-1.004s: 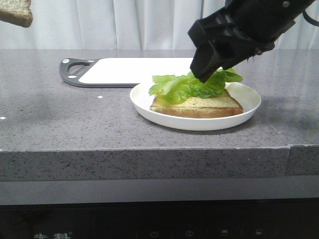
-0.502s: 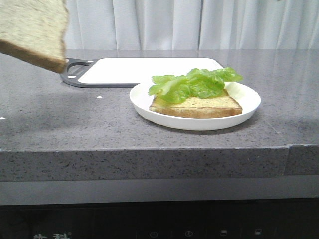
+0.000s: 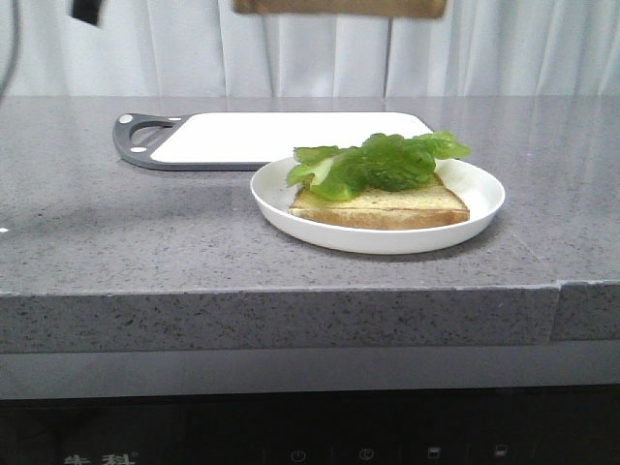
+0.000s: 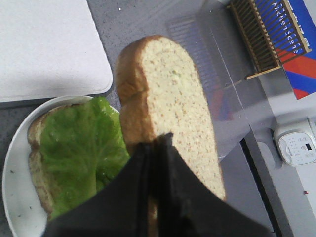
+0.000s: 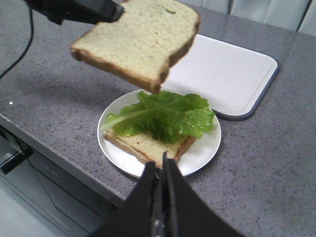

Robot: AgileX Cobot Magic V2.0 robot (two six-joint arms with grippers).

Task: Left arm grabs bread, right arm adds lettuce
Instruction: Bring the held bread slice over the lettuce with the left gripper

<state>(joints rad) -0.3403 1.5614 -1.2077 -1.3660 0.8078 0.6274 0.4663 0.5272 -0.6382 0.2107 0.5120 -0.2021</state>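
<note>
The bread (image 4: 168, 103), a thick speckled slice with a brown crust, hangs in the air above the plate, held at one edge by my shut left gripper (image 4: 155, 148). It shows in the right wrist view (image 5: 140, 39) with the left gripper (image 5: 106, 11) on its far corner, and as a sliver at the top of the front view (image 3: 339, 8). The lettuce (image 3: 378, 163) lies on a thinner slice (image 3: 383, 205) on a white plate (image 3: 387, 237). My right gripper (image 5: 160, 165) is shut and empty, raised on the near side of the plate (image 5: 202, 148), and is out of the front view.
A white cutting board (image 3: 291, 136) with a dark rim lies just behind the plate. The counter's front edge runs close to the plate (image 5: 74, 168). Off the counter's end, the left wrist view shows a wooden rack (image 4: 256, 34) and a white device (image 4: 296, 143).
The bread has travelled from the upper left to above the plate. The right gripper, over the lettuce a second ago, has let it go and left the front view.
</note>
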